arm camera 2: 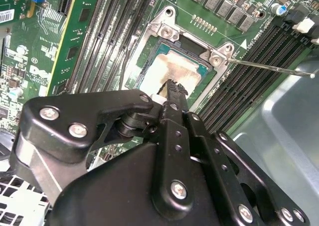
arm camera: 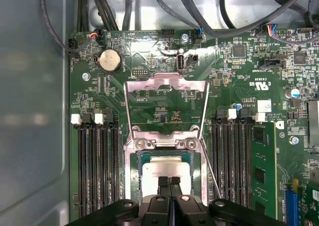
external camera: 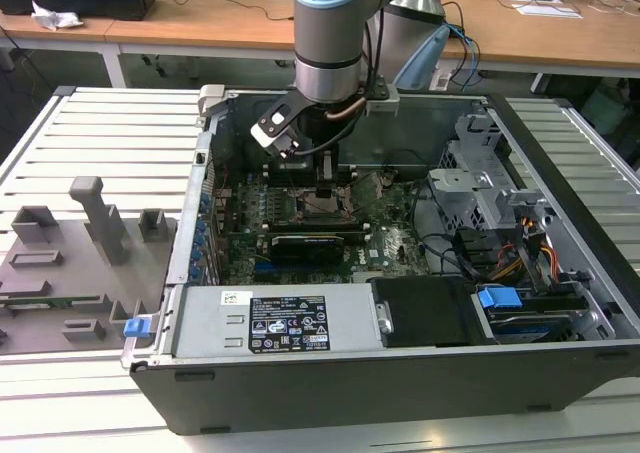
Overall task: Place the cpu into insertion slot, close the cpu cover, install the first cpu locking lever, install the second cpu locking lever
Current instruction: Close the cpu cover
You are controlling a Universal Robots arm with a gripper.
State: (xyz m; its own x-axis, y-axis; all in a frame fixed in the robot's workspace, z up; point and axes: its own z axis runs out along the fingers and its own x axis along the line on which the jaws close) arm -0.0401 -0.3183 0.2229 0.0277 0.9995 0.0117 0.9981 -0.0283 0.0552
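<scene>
The cpu (arm camera: 167,170), pale silver-grey with a smudged top, lies flat in the insertion slot (arm camera: 133,178) on the green board; both wrist views show it (arm camera 2: 177,69). The cpu cover (arm camera: 130,106), a silver frame, is swung open on the slot's far side in the first wrist view. A thin locking lever (arm camera 2: 269,66) sticks out free from the slot's corner, and it also shows in the first wrist view (arm camera: 212,173). My gripper (arm camera: 169,182) is shut, its black fingertips (arm camera 2: 174,89) pressed together right over the cpu's top. In the exterior view the gripper (external camera: 325,195) hangs over the slot inside the open computer case.
Black memory slots (arm camera: 97,166) run along both sides of the socket. Dark cables (arm camera: 99,6) cross the case wall beyond the board. A graphics card (external camera: 310,241), drive cages (external camera: 480,173) and a power supply (external camera: 280,318) fill the case. A grey fixture tray (external camera: 70,253) lies at the exterior view's left.
</scene>
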